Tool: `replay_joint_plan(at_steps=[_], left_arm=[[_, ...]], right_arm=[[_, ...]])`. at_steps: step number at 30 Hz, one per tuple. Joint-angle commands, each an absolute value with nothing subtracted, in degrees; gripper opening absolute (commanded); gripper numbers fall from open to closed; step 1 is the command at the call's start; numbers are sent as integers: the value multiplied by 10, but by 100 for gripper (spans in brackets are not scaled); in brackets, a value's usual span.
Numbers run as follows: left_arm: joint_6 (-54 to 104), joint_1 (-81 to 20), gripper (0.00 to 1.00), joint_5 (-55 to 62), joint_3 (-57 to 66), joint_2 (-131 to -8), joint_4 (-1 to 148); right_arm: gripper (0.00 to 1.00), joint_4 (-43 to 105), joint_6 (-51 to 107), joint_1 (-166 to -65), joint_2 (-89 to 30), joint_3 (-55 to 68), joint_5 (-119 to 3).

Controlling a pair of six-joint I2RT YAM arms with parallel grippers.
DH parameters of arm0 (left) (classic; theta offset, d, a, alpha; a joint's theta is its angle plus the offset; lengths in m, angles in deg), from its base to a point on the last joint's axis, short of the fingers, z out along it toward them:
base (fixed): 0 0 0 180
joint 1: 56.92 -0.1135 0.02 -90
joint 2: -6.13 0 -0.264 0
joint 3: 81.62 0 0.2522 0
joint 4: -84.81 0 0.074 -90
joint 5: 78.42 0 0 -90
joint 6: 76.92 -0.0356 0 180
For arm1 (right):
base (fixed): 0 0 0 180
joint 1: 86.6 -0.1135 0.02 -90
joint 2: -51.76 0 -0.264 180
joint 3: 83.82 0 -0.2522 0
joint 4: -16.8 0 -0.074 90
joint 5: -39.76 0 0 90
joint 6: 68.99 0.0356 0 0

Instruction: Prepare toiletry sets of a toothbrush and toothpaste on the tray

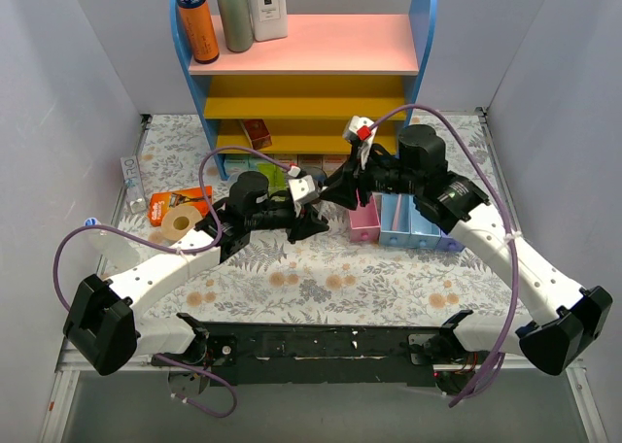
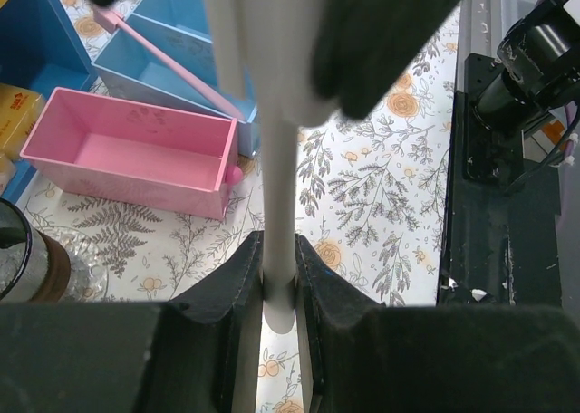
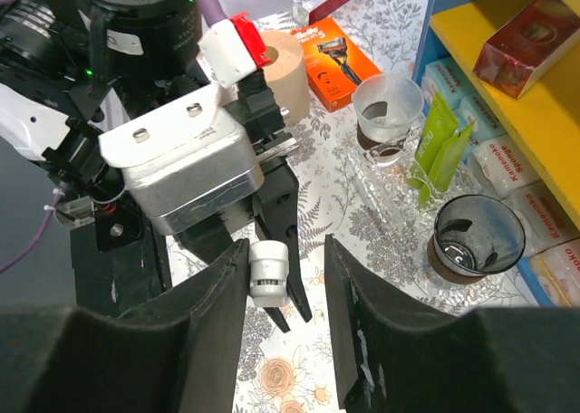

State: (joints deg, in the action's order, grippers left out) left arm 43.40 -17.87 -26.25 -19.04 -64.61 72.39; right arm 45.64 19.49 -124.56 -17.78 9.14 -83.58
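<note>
Left wrist view: toothbrush (image 2: 278, 159) stands pinched between left claw (image 2: 279, 261) fingers.

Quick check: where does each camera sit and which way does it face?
Top external: above and behind the bases, looking down on table and shelf; both arms whole.
Left wrist: on the left arm, looking along the toothbrush clamped in the left gripper toward the pink bin.
Right wrist: on the right arm, facing the left gripper past the right gripper, dark cup beyond.
Shared: both wrist views show the toothbrush.
</note>
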Motion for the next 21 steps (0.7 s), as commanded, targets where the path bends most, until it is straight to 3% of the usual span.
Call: replay_joint_plan(at_steps=[1, 7, 10, 15, 17, 19, 21], left_arm=[[424, -175, 0, -256, -174, -632, 722], [424, -174, 0, -256, -174, -630, 723], [425, -173, 0, -255, -174, -629, 723], [440, -172, 0, -245, -171, -628, 726], [451, -172, 38, -238, -172, -626, 734], [466, -172, 69, -231, -176, -620, 746], [474, -172, 87, -216, -183, -608, 755]], right_arm=[[44, 442, 189, -1252, -193, 81, -846], [22, 424, 190, -1256, -186, 100, -845], [3, 422, 188, -1257, -179, 103, -841], [1, 423, 182, -1257, -173, 107, -828], [1, 425, 179, -1257, -170, 109, -813], [1, 430, 173, -1257, -163, 111, -800], [1, 437, 168, -1257, -152, 111, -771]])
